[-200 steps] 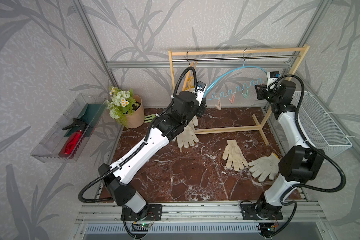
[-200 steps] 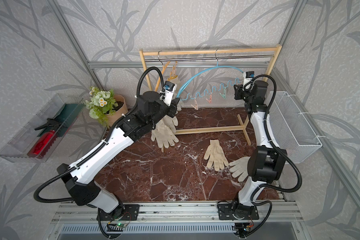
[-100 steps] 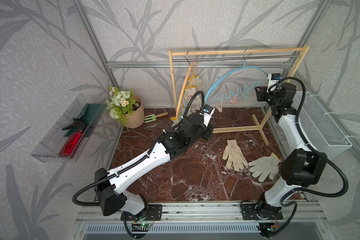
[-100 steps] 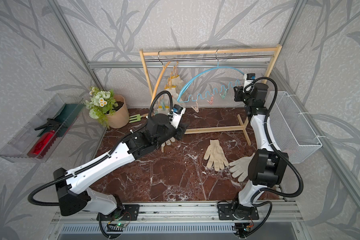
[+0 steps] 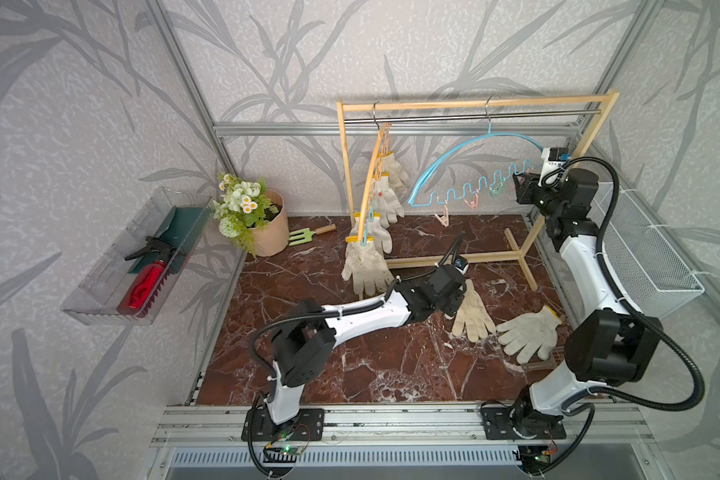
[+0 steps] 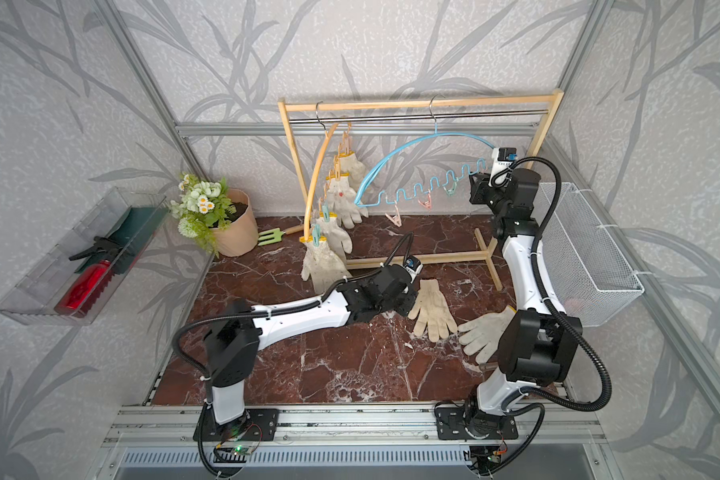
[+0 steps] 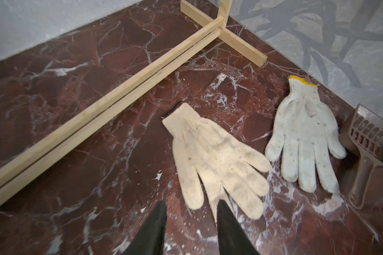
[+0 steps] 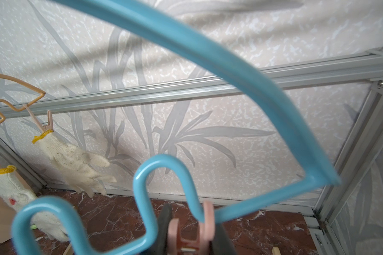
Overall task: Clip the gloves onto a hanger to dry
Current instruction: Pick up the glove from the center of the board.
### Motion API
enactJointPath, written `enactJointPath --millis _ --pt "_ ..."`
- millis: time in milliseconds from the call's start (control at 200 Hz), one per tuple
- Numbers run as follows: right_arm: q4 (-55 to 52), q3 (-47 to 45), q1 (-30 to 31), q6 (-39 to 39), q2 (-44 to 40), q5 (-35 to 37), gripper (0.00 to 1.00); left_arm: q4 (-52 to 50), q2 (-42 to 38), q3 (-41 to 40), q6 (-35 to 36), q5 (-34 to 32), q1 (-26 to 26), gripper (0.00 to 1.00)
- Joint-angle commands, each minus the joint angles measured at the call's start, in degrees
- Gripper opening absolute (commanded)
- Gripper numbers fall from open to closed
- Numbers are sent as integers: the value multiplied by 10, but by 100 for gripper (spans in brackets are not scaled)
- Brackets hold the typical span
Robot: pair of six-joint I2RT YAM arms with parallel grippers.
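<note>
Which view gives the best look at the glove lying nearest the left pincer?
The left wrist view: the glove lies flat, whole and close, its smudges clear, just beyond the left pincer. In both top views the glove is small and distant. The right wrist view misses it.

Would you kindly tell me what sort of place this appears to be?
Probably a mock garden-and-laundry corner inside a robot test booth: a wooden drying rack hung with clipped gloves, a flower pot beside a garden fork, and papered walls on a metal frame.
</note>
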Motion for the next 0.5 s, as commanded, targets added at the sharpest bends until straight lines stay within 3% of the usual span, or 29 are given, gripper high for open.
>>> enactJointPath --millis 0,190,495 --pt "28 -10 4 7 -28 -4 22 -45 58 77 -54 -22 -10 38" --pt "36 -15 5 17 -25 -7 23 -158 188 230 -79 -57 -18 37" --pt "38 3 7 22 -16 -8 23 -280 320 423 -106 -88 -18 41"
